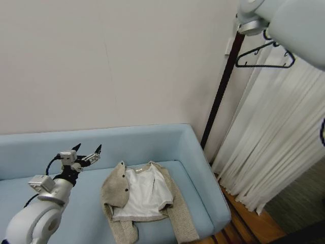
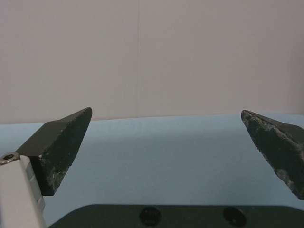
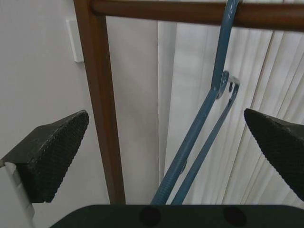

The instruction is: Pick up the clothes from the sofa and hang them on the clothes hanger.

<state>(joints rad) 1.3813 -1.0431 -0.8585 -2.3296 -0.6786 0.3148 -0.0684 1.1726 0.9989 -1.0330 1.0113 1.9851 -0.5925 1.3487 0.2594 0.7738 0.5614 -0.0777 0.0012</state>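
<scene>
- Head view: my left claw (image 1: 87, 151) hangs with its fingers spread wide and nothing between them, above the seat of the light-blue sofa (image 1: 195, 203).
- The beige knit cardigan (image 1: 142, 201) lies flat and open on the seat. It is to the claw's right and nearer me, near but not touching.
- Step, as I judge it: the pick-up is not yet begun. The next move calls for the right claw to close on the hanger between its fingers and take it off the crossbar.
- The cardigan's hem is in full view and its sleeve ends about reach the lower edge. My right arm (image 1: 299, 25) covers the top of the rack pole (image 1: 218, 99).
- Left wrist view: the left claw (image 2: 166, 114) is wide and empty. Ahead of it are the sofa backrest (image 2: 166, 156) and bare wall (image 2: 142, 52).
- Right wrist view: my right claw (image 3: 166, 113) is wide and empty, and raised.
- The clothes hanger (image 3: 199, 128) hangs straight ahead between the fingers, off the crossbar (image 3: 156, 10), untouched.
- The hanger's hook is cut off above and its lower end is hidden behind the claw base. I cannot tell whether this is one hanger or two.
</scene>
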